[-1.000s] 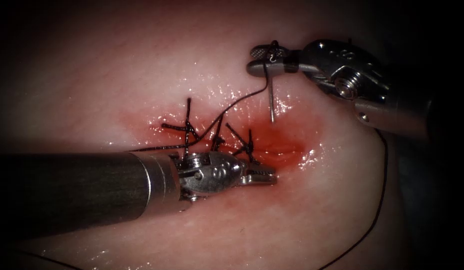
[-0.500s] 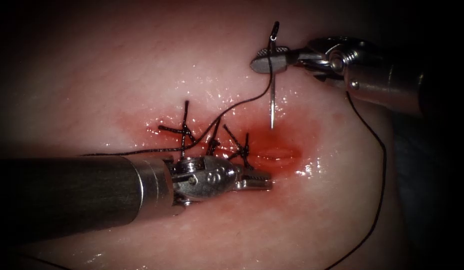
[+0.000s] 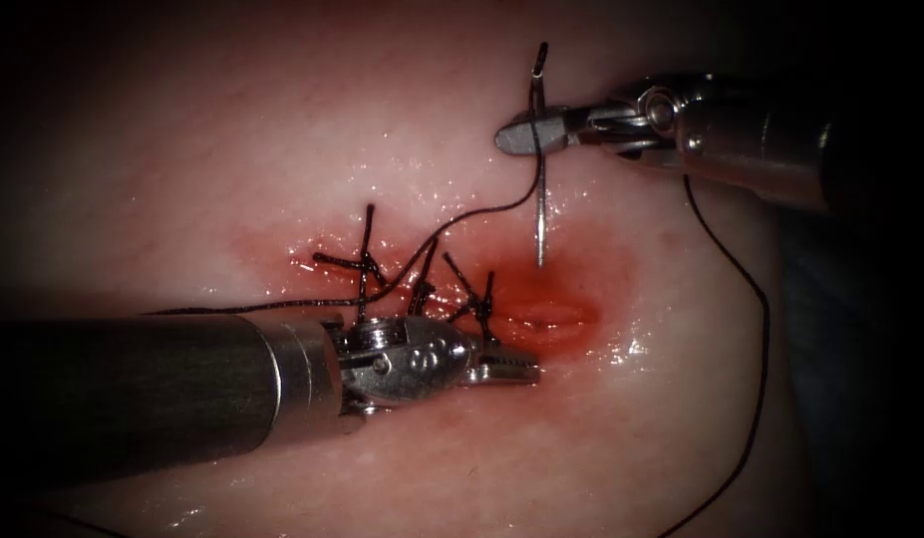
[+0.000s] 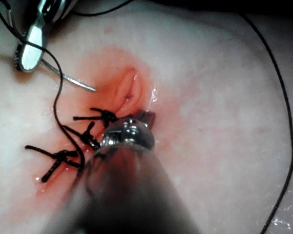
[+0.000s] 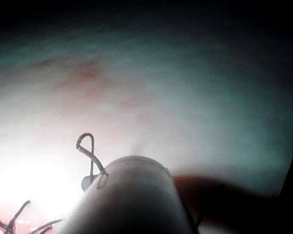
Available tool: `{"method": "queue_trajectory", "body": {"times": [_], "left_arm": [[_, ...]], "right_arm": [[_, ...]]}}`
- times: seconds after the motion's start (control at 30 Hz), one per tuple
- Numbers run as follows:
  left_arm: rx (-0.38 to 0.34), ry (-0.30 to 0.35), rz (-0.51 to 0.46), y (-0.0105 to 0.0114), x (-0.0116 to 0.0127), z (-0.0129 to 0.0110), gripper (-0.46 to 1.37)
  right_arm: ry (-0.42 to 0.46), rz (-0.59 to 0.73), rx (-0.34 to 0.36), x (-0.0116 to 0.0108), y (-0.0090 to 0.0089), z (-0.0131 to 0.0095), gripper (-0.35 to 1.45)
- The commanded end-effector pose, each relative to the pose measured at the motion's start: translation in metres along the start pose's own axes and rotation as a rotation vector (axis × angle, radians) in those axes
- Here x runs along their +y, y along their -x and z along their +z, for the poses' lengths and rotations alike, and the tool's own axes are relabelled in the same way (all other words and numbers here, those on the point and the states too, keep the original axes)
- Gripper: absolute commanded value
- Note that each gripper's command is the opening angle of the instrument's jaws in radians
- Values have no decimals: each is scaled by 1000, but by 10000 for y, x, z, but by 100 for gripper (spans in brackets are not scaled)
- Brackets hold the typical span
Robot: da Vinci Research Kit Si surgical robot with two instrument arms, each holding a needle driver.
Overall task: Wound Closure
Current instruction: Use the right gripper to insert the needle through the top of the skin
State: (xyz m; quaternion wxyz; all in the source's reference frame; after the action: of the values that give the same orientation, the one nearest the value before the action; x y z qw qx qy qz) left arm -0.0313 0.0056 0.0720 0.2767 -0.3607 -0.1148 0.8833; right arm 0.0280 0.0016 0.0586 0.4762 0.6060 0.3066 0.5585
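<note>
The right arm's tool has its jaws clenched on the thin curved steel needle, gripping it near the thread end of its curve, so most of the shaft hangs below the jaws. The needle's long axis runs nearly straight up and down in the endoscope view, and its point hangs just above the wet red patch at the open right end of the cut, not in the tissue. The black suture thread leaves the needle's upper end and sweeps down and left to the three dark knotted stitches along the closed part of the cut.

The left arm's tool lies low against the pale pork-belly tissue at the near edge of the cut, just below the open end. Its jaws look closed and hold nothing. It is the nearer tool to the wound edge, while the needle's point stands on the far side of the cut, across from it.
</note>
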Motion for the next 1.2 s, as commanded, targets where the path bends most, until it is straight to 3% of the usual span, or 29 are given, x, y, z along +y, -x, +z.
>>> {"method": "queue_trajectory", "body": {"times": [0.03, 0.3, 0.67, 1.2], "left_arm": [[0, 2, -1, -1, 0, 1, -13], [5, 3, 3, -3, -2, 0, -12], [7, 0, -2, -6, -6, -4, -12], [7, -2, -2, -5, -3, -5, -13]], "right_arm": [[-13, 25, -17, -1, 3, 4, -35], [24, 124, -68, -1, 28, 14, -35], [26, 199, -64, 18, 64, 16, -35], [-24, 210, -25, 8, 64, 14, -35]]}}
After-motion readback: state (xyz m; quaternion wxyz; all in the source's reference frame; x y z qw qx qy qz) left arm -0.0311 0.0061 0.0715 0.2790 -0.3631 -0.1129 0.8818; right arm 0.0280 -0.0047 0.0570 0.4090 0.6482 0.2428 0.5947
